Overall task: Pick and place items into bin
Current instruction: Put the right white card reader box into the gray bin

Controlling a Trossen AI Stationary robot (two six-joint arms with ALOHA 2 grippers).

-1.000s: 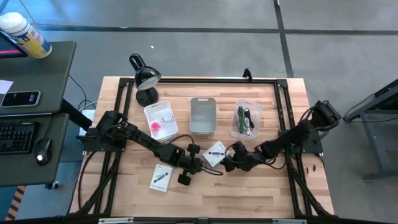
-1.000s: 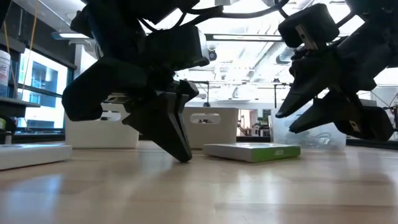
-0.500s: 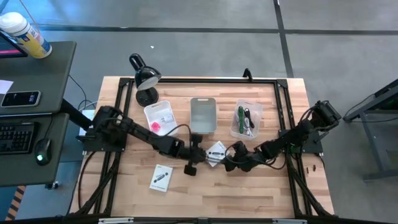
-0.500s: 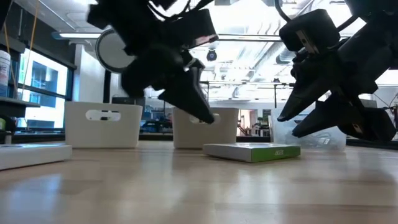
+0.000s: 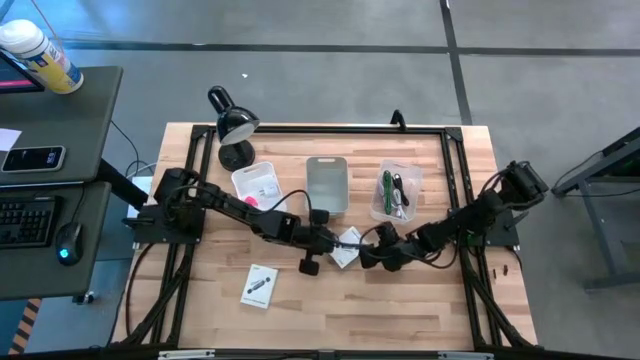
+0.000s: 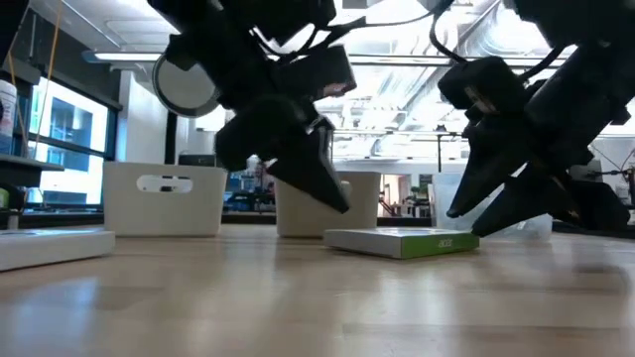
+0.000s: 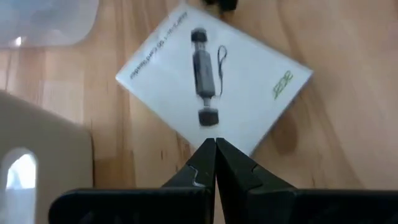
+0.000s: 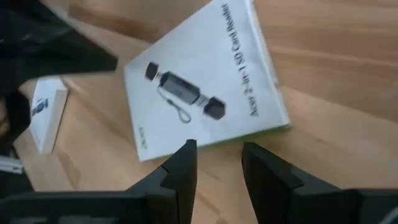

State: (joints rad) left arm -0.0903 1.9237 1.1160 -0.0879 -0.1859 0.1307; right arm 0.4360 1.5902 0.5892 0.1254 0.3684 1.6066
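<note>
Second packet (image 5: 260, 285): flat on the table's near left, well apart from both grippers.
Left gripper (image 5: 326, 243): mid-table, fingers pressed together, holding nothing, tips just beside the packet's left edge.
Middle packet (image 5: 347, 247): white, flat on the wood between the two grippers.
Right gripper (image 5: 368, 256): fingers parted, empty, low at the packet's right edge.
Grey bin (image 5: 326, 186): behind the packet.
</note>
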